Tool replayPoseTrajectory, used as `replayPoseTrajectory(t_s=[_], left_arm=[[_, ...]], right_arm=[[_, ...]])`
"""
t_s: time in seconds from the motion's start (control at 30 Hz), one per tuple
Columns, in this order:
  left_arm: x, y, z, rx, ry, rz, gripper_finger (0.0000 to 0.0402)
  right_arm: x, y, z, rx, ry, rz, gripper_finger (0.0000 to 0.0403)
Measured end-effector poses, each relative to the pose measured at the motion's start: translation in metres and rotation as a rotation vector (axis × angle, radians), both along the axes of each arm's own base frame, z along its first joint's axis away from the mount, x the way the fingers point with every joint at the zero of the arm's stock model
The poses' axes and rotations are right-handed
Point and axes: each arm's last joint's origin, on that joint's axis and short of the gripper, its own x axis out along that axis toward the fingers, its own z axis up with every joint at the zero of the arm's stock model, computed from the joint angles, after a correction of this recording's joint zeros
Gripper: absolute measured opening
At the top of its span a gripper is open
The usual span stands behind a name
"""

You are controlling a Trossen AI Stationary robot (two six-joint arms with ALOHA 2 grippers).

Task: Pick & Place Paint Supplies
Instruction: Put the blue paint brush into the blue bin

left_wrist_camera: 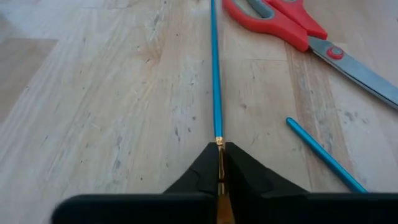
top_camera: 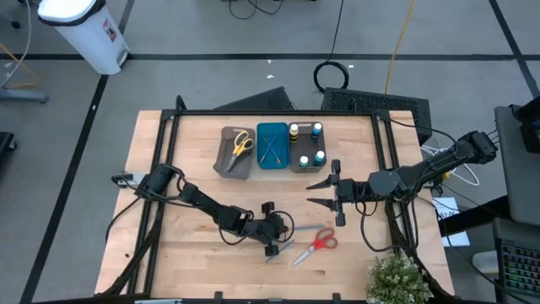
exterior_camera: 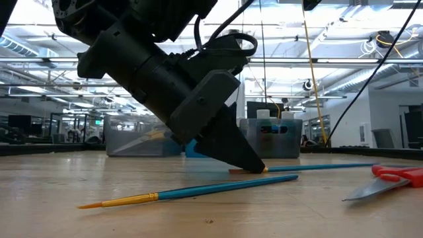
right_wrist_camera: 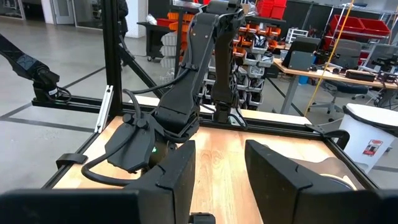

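While the right gripper (top_camera: 325,192) is waiting with jaws spread near the table's right side, the left gripper (left_wrist_camera: 219,163) is pinching a blue paintbrush (left_wrist_camera: 216,68) by its gold ferrule, near the front edge. The brush is lying flat beside a second blue paintbrush (left_wrist_camera: 323,155) and the red-handled scissors (top_camera: 315,245). The grasp looks complete, so the next move is probably calling for a lift and a carry toward the blue tray (top_camera: 272,161) by the back edge.
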Motion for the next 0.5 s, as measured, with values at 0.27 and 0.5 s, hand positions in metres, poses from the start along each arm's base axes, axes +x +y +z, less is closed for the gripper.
replayPoseTrajectory(t_s=[0.27,0.5], left_arm=[[0.002,0.009,0.001,-0.007,-0.016,0.089,0.0006],[-0.001,0.014,0.017,0.036,-0.022,0.131,0.0002]], right_arm=[[0.0,0.0,0.0,0.0,0.0,0.0,0.013],[0.0,0.0,0.0,0.0,0.001,0.0,0.013]])
